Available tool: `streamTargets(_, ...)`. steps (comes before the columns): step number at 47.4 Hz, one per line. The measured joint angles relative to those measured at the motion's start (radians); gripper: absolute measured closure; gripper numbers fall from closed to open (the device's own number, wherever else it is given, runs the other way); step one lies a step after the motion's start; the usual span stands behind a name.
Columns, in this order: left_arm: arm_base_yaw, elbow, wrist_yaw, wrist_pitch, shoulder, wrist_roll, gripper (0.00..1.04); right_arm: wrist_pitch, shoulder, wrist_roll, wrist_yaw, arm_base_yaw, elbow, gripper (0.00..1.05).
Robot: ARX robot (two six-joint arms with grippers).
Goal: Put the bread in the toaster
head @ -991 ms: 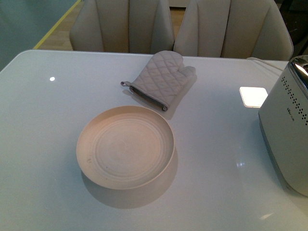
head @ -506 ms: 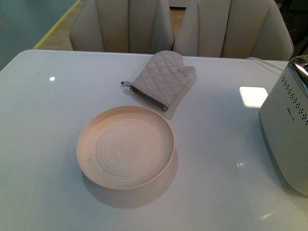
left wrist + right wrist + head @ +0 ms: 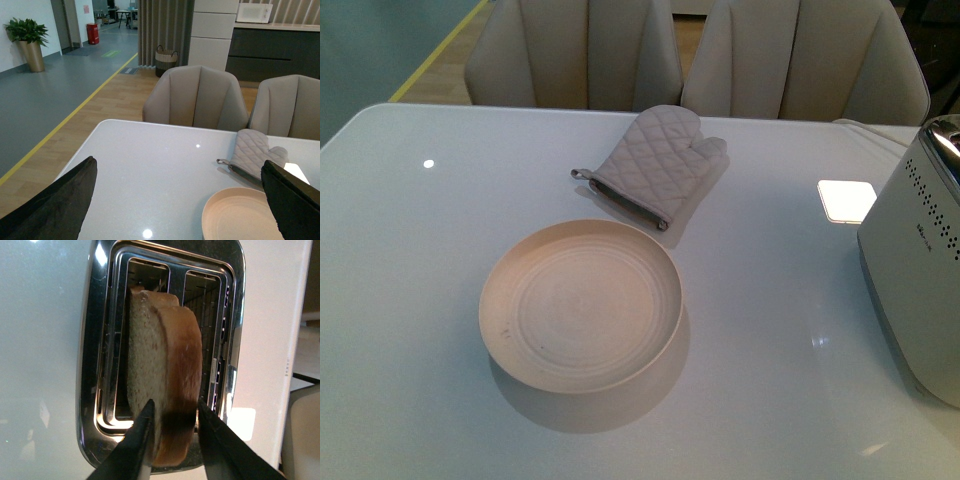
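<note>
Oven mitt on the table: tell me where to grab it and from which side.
Grip the oven mitt at its dark-trimmed cuff, by the small hanging loop, coming straight down from above. It lies flat on the table, so only a top pinch at an edge gets under it. The cuff is the straight edge facing the plate and the robot.

I see a pale grey-white, glossy desk [image 3: 410,300]. The round plate [image 3: 580,305] on it is beige with faint concentric rings. Beyond it lies a light grey oven mitt [image 3: 655,165], quilted in a diamond pattern with a darker cuff edge. The toaster [image 3: 915,270] at right is off-white with rows of small dark dots and a shiny metal top. The bread [image 3: 160,385] is light tan, speckled, with brown crust. Both claws' fingers [image 3: 55,210] are black. The chairs [image 3: 570,50] are beige.
</note>
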Motion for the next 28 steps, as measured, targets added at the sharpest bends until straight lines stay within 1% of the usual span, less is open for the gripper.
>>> streamTargets(3,0.0,0.0,0.0,0.0,0.0,0.0,0.07,0.02,-0.013,0.013,-0.014,-0.006,-0.011,0.64)
streamTargets(6,0.0,0.0,0.0,0.0,0.0,0.0,0.07,0.039,-0.04,0.032,-0.042,-0.016,-0.024,0.54)
streamTargets(7,0.0,0.0,0.0,0.0,0.0,0.0,0.07,0.051,-0.06,0.034,-0.053,-0.02,-0.033,0.48)
streamTargets(10,0.0,0.0,0.0,0.0,0.0,0.0,0.07,0.131,-0.135,0.033,-0.052,-0.026,-0.071,0.34)
streamTargets(11,0.0,0.0,0.0,0.0,0.0,0.0,0.07,0.145,-0.153,0.034,-0.057,-0.028,-0.078,0.32)
streamTargets(15,0.0,0.0,0.0,0.0,0.0,0.0,0.07,0.274,-0.33,0.039,-0.06,-0.035,-0.162,0.12)
streamTargets(17,0.0,0.0,0.0,0.0,0.0,0.0,0.07,0.334,-0.423,0.049,-0.053,-0.04,-0.212,0.07)
streamTargets(19,0.0,0.0,0.0,0.0,0.0,0.0,0.07,0.391,-0.524,0.063,-0.029,-0.044,-0.266,0.09)
streamTargets(20,0.0,0.0,0.0,0.0,0.0,0.0,0.07,0.422,-0.572,0.074,-0.034,-0.049,-0.294,0.09)
streamTargets(22,0.0,0.0,0.0,0.0,0.0,0.0,0.07,0.586,-0.672,0.127,-0.203,-0.083,-0.389,0.19)
streamTargets(23,0.0,0.0,0.0,0.0,0.0,0.0,0.07,0.66,-0.708,0.147,-0.27,-0.089,-0.433,0.24)
streamTargets(24,0.0,0.0,0.0,0.0,0.0,0.0,0.07,0.708,-0.732,0.156,-0.316,-0.089,-0.467,0.28)
streamTargets(25,0.0,0.0,0.0,0.0,0.0,0.0,0.07,0.75,-0.756,0.168,-0.349,-0.087,-0.505,0.33)
streamTargets(28,0.0,0.0,0.0,0.0,0.0,0.0,0.07,0.801,-0.793,0.184,-0.359,-0.074,-0.605,0.49)
